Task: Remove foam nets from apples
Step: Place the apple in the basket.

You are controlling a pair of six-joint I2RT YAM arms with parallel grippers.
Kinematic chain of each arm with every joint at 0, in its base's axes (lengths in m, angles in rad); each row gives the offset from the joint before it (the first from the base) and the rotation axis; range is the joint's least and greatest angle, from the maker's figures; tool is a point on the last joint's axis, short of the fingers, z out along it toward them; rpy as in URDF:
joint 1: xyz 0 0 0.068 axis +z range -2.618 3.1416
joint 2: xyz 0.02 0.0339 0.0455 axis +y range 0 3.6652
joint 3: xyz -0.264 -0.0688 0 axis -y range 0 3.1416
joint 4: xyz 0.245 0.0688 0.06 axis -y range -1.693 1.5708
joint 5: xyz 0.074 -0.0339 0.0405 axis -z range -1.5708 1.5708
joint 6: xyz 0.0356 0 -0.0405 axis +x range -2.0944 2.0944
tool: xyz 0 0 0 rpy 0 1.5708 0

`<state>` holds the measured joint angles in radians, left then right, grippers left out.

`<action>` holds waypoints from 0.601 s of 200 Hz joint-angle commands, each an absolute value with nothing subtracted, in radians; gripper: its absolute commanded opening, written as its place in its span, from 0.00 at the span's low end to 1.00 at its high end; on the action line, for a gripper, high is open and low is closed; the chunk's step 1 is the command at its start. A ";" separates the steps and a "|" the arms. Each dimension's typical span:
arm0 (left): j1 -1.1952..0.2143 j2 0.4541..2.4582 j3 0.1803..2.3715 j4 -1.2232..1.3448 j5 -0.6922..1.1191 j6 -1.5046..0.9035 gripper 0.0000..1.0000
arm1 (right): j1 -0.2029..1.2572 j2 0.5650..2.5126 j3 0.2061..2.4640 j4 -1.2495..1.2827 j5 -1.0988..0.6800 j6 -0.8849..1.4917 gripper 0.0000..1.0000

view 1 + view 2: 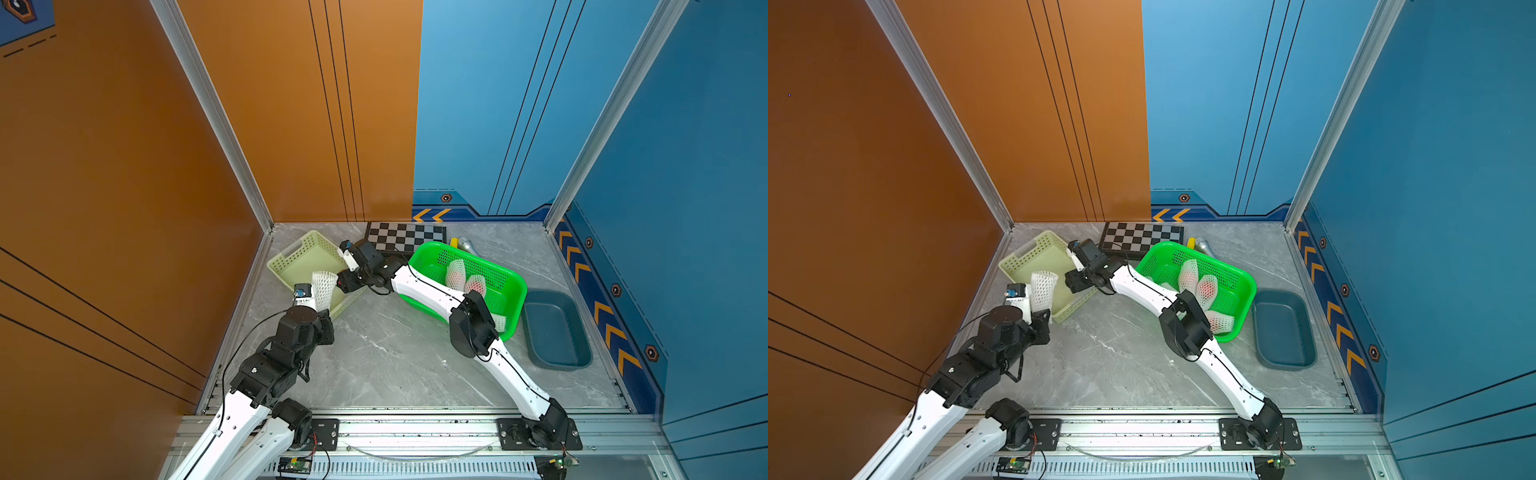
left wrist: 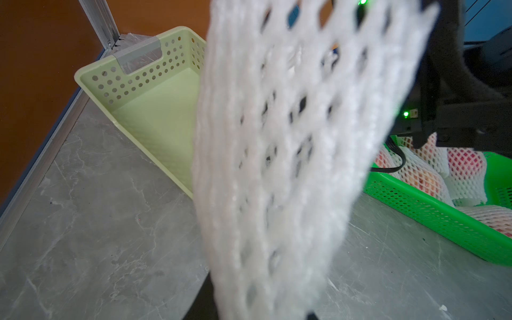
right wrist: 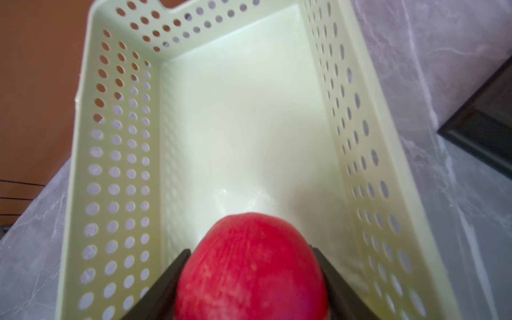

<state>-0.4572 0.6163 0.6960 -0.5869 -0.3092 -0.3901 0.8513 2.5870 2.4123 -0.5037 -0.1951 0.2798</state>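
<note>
Two holds: left gripper (image 1: 322, 309) pinches a limp, featherlight foam net (image 1: 324, 286) endwise; right gripper (image 3: 249, 253) clamps a firm, probably slick apple (image 3: 250, 273) sidewise.

On the worktop (image 1: 395, 365), a crate (image 1: 291, 253) is set at the far left, a basket (image 1: 515, 286) to its right, and a tub (image 1: 557, 328) right of that. A chessboard (image 1: 405, 235) lies behind the basket. Netted apples (image 1: 456, 272) lie in the basket. A bare apple (image 3: 250, 266) is held over the crate, near an empty net (image 1: 323, 289).

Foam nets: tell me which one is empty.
The foam net in the left gripper, sticking out from the fingers; the nets in the green basket still wrap apples.
</note>
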 commanded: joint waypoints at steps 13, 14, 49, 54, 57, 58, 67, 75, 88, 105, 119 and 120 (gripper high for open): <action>-0.445 0.616 0.707 -0.556 -0.281 -0.390 0.28 | 0.858 2.576 2.373 -0.638 -0.139 0.242 0.67; -0.445 0.617 0.707 -0.555 -0.281 -0.390 0.28 | 0.858 2.573 2.369 -0.638 -0.138 0.241 0.67; -0.438 0.632 0.706 -0.537 -0.267 -0.391 0.28 | 0.894 2.480 2.245 -0.637 -0.061 0.201 0.67; -0.438 0.634 0.706 -0.534 -0.264 -0.391 0.28 | 0.897 2.467 2.226 -0.637 -0.053 0.199 0.67; -0.438 0.636 0.706 -0.534 -0.263 -0.392 0.28 | 0.899 2.459 2.215 -0.637 -0.049 0.200 0.67; -0.438 0.636 0.707 -0.533 -0.262 -0.393 0.28 | 0.899 2.456 2.210 -0.637 -0.047 0.200 0.67; -0.437 0.641 0.705 -0.529 -0.256 -0.393 0.28 | 0.903 2.436 2.177 -0.636 -0.029 0.205 0.67; -0.437 0.643 0.703 -0.525 -0.254 -0.395 0.28 | 0.904 2.420 2.153 -0.635 -0.015 0.209 0.67; -0.437 0.646 0.701 -0.520 -0.246 -0.396 0.28 | 0.904 2.397 2.119 -0.629 0.000 0.212 0.67; -0.436 0.651 0.701 -0.515 -0.242 -0.397 0.28 | 0.906 2.375 2.094 -0.626 0.012 0.212 0.67; -0.436 0.656 0.704 -0.512 -0.238 -0.400 0.28 | 0.908 2.357 2.081 -0.623 0.020 0.209 0.68; -0.436 0.656 0.704 -0.512 -0.237 -0.400 0.28 | 0.909 2.358 2.080 -0.623 0.019 0.209 0.68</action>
<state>-0.4450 0.6502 0.6960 -0.5339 -0.2668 -0.3904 0.9108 2.4203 2.1090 -0.5900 -0.0353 0.2207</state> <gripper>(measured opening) 0.278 0.673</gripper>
